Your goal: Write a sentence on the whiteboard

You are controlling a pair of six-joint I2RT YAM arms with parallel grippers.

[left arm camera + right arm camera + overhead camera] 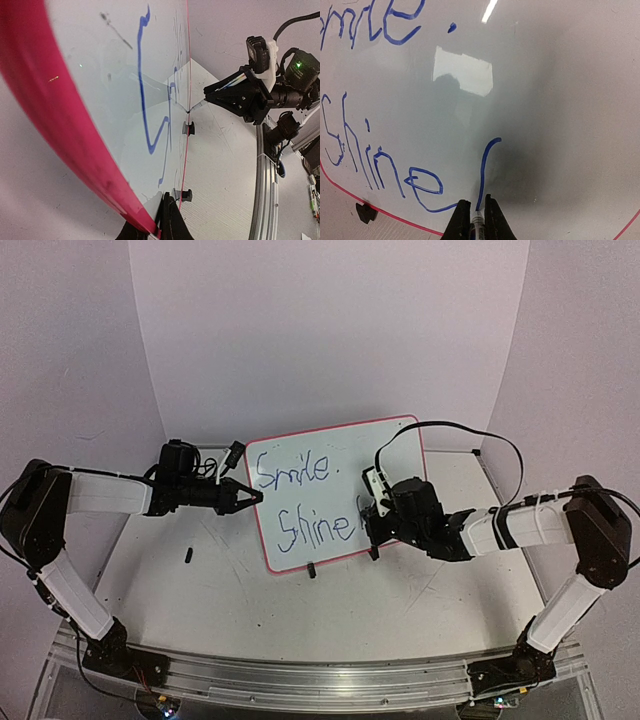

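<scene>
Right wrist view: the right gripper (477, 216) has its two fingers pressed onto a blue marker (478, 227). Only the marker's front end shows between them; the rest is cut off by the bottom edge. Its tip touches the whiteboard (555, 125) at the foot of a lone curved blue stroke (482, 170), just right of the word "Shine". "Smile." sits above, its first letters cropped at the top left corner. A black clip foot (365, 211) sits under the red frame at lower left.

In the left wrist view the left gripper (154, 227) straddles the board's red rim and pinches it. Its fingers are mostly cut off at the bottom. The board is seen nearly edge-on here, so the writing is squeezed and unreadable.

From the top external view the board stands propped on the table (200, 600) between the arms. The right gripper covers the end of the second line. A small dark object (188, 556) lies near the left arm, too small to identify.
</scene>
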